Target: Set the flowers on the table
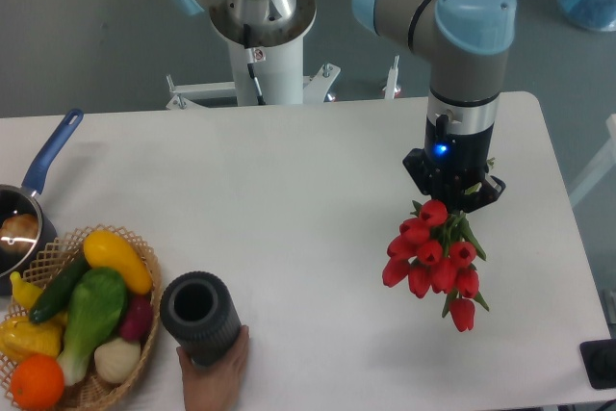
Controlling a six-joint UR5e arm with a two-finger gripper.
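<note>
Fixed camera, your only view: the black two-finger gripper [452, 194] points straight down over the right half of the white table [289, 199], blue status light on at the wrist. It's closed on the green stems of the bunch of red artificial tulips [433, 257]; the fingertips themselves are buried in the stems, so you can't read the exact gap. The blooms hang below the gripper, fanning down and mostly left. You can't tell from this angle whether the lowest bloom touches the tabletop or hangs just above it.

Bottom centre: a dark grey ribbed cylindrical vase [199, 315] stands upright, mouth open, with a human hand [214, 372] wrapped around its base. Just left of it sits a woven wicker basket [144, 257] of plastic fruit and vegetables. Left edge: a dark saucepan with a blue handle [48, 156].
</note>
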